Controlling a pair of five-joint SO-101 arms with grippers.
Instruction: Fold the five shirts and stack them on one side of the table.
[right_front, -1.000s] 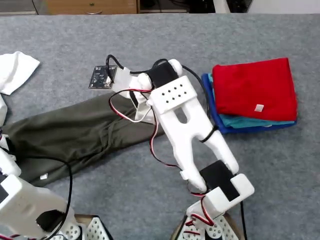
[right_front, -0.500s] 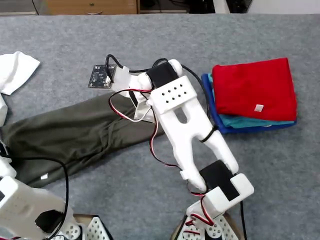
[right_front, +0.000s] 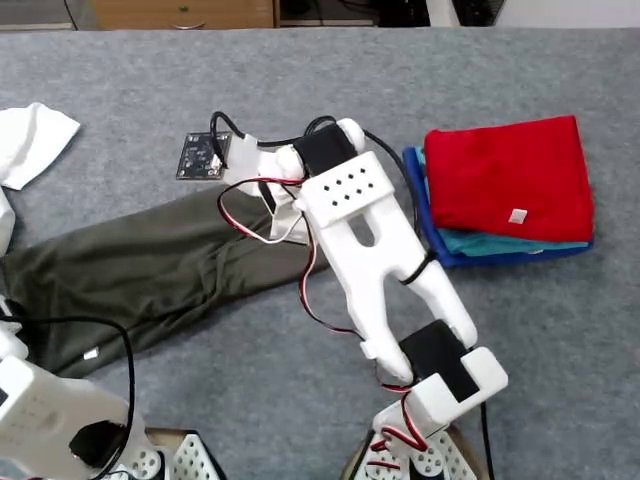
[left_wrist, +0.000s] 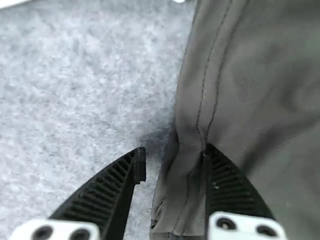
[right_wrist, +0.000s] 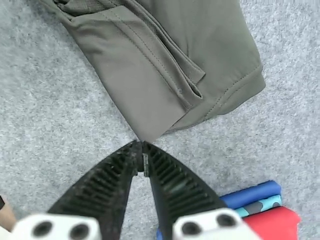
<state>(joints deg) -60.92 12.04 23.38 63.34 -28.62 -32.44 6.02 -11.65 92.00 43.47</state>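
Note:
A long olive shirt (right_front: 160, 270), folded lengthwise, lies across the left half of the grey table (right_front: 130, 70). My left gripper (left_wrist: 173, 152) is open at the shirt's left end, with one finger on the felt and the other on the cloth (left_wrist: 250, 75), a seam fold between them. My right gripper (right_wrist: 143, 147) is shut, its tips at a corner of the olive shirt (right_wrist: 165, 65) at its right end. I cannot tell whether cloth is pinched there. A stack with a red shirt (right_front: 508, 178) over teal and blue ones lies at the right. A white shirt (right_front: 30, 140) lies crumpled at the far left.
The right arm (right_front: 360, 220) stretches diagonally over the table's middle, between the olive shirt and the stack. Its camera board (right_front: 205, 153) sticks out above the shirt's right end. Open felt lies along the back and at the front right.
The left gripper has opened, and the olive shirt's left end looks much the same. The right arm has not moved.

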